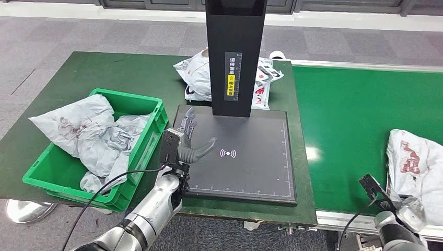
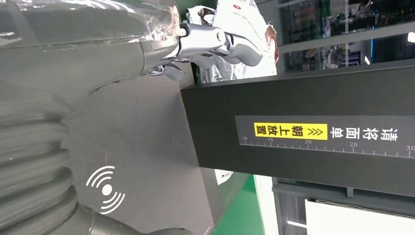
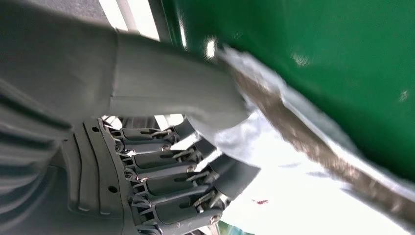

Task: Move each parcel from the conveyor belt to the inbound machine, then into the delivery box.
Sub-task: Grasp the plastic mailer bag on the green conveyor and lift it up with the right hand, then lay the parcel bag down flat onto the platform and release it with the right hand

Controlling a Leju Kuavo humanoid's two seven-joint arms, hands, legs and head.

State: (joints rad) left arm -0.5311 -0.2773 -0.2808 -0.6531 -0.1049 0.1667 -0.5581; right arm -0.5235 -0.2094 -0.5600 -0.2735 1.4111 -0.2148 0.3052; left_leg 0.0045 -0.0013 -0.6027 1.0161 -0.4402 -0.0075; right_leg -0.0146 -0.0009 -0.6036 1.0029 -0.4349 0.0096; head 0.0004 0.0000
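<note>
A crumpled white plastic parcel (image 1: 415,167) with red print lies on the green conveyor belt (image 1: 355,120), right of the inbound machine (image 1: 240,157). The right hand (image 3: 195,161) pinches its edge between thumb and fingers. The left hand (image 1: 189,141) hovers over the machine's black plate, fingers spread, holding nothing.

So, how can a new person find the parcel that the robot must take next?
Look at the bright green conveyor belt on the right. At its near right edge lies one grey-white parcel with red print, beside the right hand. Unlike the other bags, it alone lies on the belt.

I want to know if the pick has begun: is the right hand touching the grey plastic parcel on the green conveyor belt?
Touching. In the right wrist view, the right hand pinches the grey plastic parcel's edge between thumb and fingers.
</note>
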